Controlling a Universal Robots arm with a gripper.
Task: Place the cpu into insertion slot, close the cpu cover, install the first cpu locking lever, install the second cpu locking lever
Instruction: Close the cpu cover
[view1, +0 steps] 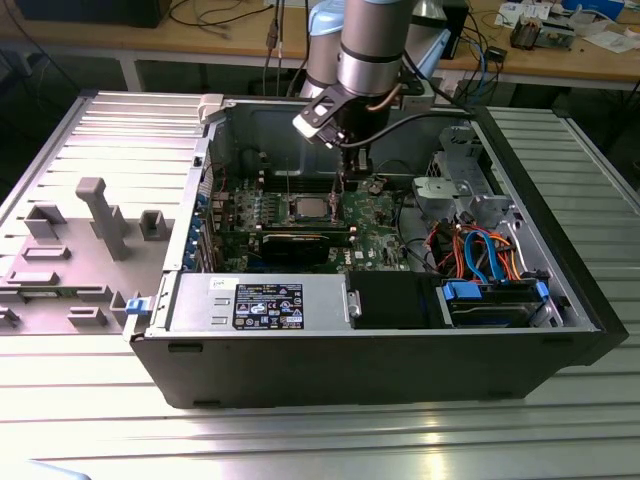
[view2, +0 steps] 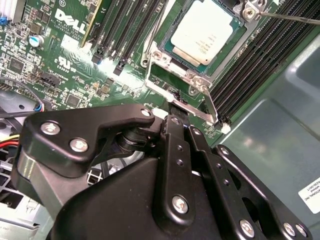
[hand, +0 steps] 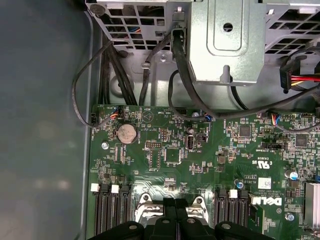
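Observation:
The cpu (view2: 207, 31) lies flat in the insertion slot (view2: 200, 113) on the green board, silver top up. The cpu cover (view2: 196, 80) is still open beside it as a thin silvery frame. One thin wire lever (view2: 287, 18) sticks out over the memory slots, and another (view2: 156, 35) runs along the socket's side. My gripper (view2: 173, 107) is shut with nothing between its fingers, and its tips are at the frame's edge. In the first wrist view the gripper (hand: 175, 209) sits between the frame's two silver corner lugs. In the exterior view it (view1: 346, 186) hangs inside the case beside the socket (view1: 308, 208).
Memory slots (view2: 125, 30) flank the socket. A long black expansion card (view1: 300, 243) lies in front of it. The power supply (view1: 260, 305), drive cage (view1: 455, 190) and loose cables (view1: 480, 250) crowd the case. A grey fixture (view1: 100, 215) stands on the table at the exterior view's left.

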